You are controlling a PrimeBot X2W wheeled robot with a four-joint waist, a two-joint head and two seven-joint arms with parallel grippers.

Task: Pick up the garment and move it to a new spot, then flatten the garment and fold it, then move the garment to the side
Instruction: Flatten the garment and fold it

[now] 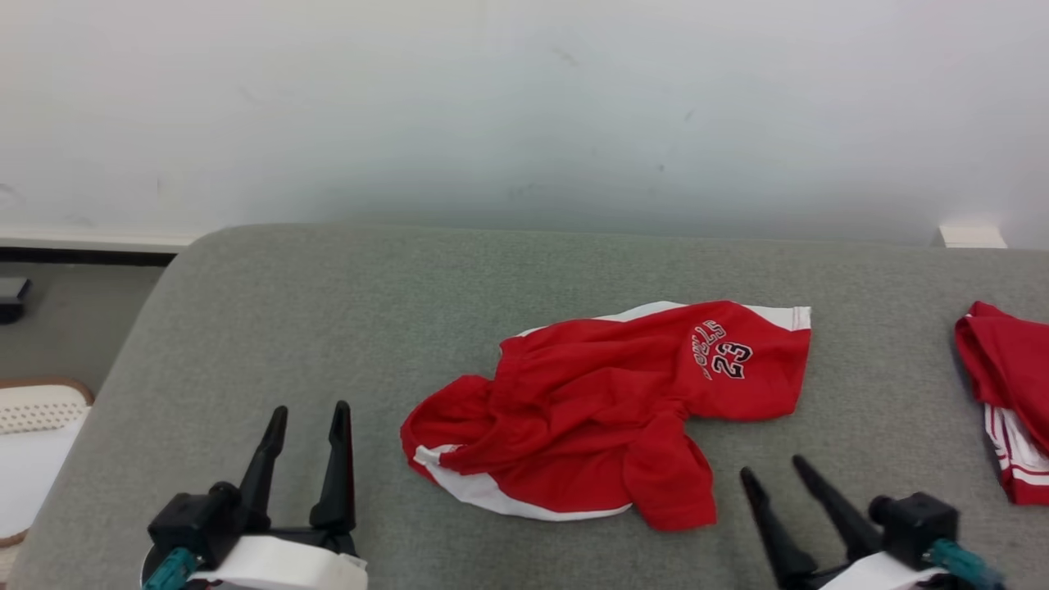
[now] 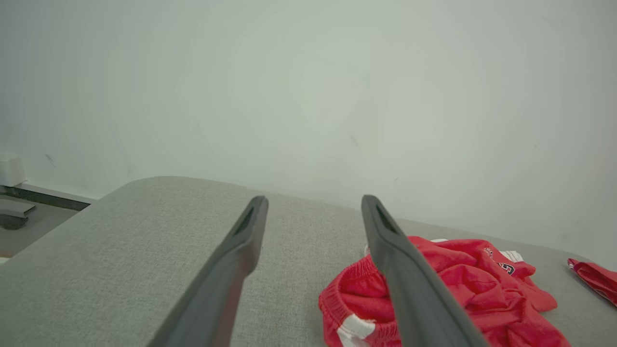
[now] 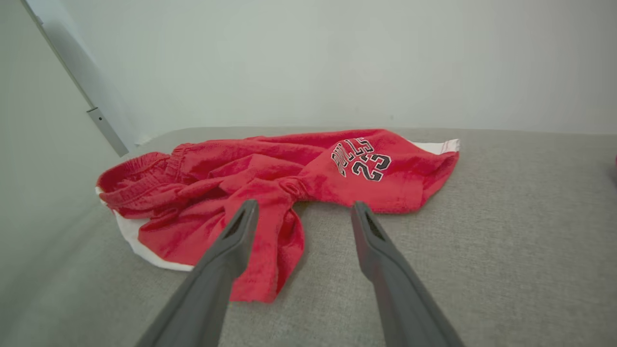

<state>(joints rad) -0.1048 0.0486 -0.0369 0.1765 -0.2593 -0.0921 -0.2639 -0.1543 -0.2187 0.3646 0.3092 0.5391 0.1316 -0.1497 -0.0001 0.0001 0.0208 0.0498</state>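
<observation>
My left pincer (image 1: 311, 408) and right pincer (image 1: 771, 465) both gape, empty. The garment (image 1: 606, 410) lies at ten o'clock off my nearer right one, its long axis running eight-to-two.

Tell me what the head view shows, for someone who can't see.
Red shorts with a 23 lie crumpled on a grey cushion. The left gripper and right gripper sit open near them, empty. More red cloth lies at the right edge.
</observation>
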